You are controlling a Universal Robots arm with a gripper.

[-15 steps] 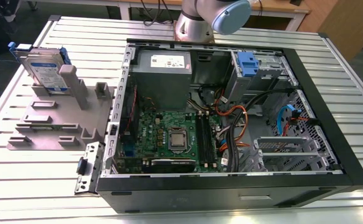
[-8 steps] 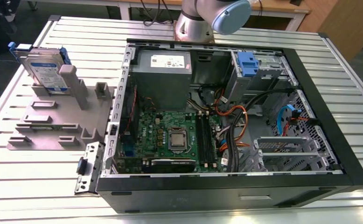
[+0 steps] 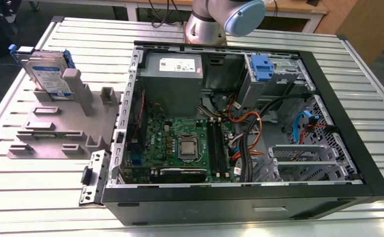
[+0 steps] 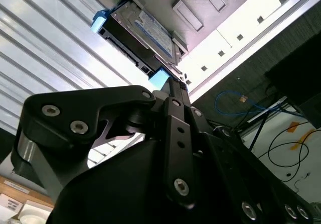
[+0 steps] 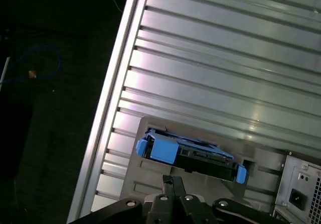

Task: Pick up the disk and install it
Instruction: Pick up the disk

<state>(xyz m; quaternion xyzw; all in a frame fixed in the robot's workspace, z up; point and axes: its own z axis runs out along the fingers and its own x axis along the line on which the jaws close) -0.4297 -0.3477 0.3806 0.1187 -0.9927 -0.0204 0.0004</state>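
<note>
Disk (image 3: pixel 47 74) upright in grey holder (image 3: pixel 60 128) on tabletop (image 3: pixel 357 69); in first wrist view, just beyond closed, empty jaws, not touching.

- The disk (image 3: pixel 47 74) stands upright in a grey fixture (image 3: pixel 60 128), far on the exterior view's left of the slatted tabletop (image 3: pixel 34 192)
- An open computer case (image 3: pixel 245 200) lies just right of it, motherboard (image 3: pixel 178 143) exposed
- A blue caddy clip (image 3: pixel 261 66) sits at the case's far side, right of the power supply (image 3: pixel 172 66)
- The arm (image 3: pixel 221 19) rises beyond the case
</note>
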